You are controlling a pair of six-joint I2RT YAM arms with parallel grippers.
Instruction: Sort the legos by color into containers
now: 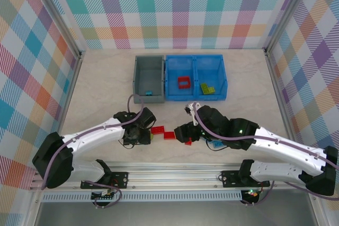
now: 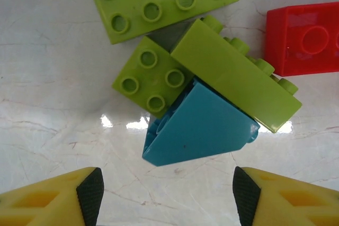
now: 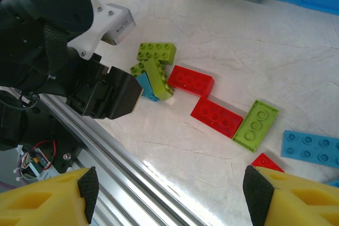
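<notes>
The left jaws stand open and empty, low over a tight heap of bricks on the counter (image 1: 106,83). Just ahead of them, roughly centred between the tips, a blue brick (image 2: 198,125) is tipped up and leans on a long lime brick (image 2: 235,80) that is itself tilted. A small lime square (image 2: 152,75) touches both on the left, a big lime brick (image 2: 159,1) lies beyond, and a red brick (image 2: 302,38) sits ahead to the right, apart from the heap. The right jaws are also open and empty. Ahead of them lie two red bricks (image 3: 190,80), a lime plate (image 3: 256,125) just beside the nearer one, and a light blue plate (image 3: 310,148) off to the right. Far beyond both, the grey bin (image 1: 149,78) holds a blue piece, and the blue bin (image 1: 196,76) holds red on its left and lime on its right. These pieces look light, rigid and slick. A pinch across two flat parallel sides should hold, whereas studs or a slanted face would likely slip. Lifting the leaning blue brick may topple its neighbours.
</notes>
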